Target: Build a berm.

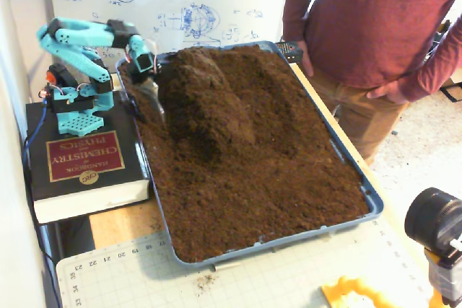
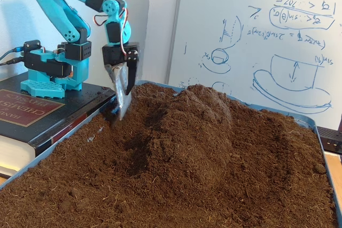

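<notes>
The berm (image 1: pixel 206 102) is heaped along the tray's (image 1: pixel 372 203) far-left half. The gripper (image 2: pixel 123 108) — metal scoop (image 2: pixel 122 97) pointed down at the left flank, presumably for digging — cannot be judged spread or pressed.

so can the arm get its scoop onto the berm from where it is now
Probably yes: the gripper holds the metal scoop tip-down in the soil beside the berm, with only loose soil between them.

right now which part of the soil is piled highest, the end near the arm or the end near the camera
The end near the arm: the ridge rises beside the scoop, while the soil toward the camera lies flat.
</notes>
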Action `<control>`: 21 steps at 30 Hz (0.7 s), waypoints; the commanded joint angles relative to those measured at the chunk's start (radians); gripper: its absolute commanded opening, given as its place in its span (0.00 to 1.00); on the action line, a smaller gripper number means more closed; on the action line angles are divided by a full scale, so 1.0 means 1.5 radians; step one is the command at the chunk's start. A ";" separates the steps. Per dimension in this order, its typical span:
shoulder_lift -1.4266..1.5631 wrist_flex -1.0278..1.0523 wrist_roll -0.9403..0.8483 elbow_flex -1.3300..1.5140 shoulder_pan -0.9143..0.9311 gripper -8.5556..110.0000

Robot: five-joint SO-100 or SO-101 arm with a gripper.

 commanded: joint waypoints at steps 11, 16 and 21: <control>-0.114 -0.112 0.033 -0.005 0.003 0.08; -0.149 -0.217 0.098 -0.008 -0.001 0.08; -0.241 -0.310 0.111 -0.037 0.001 0.08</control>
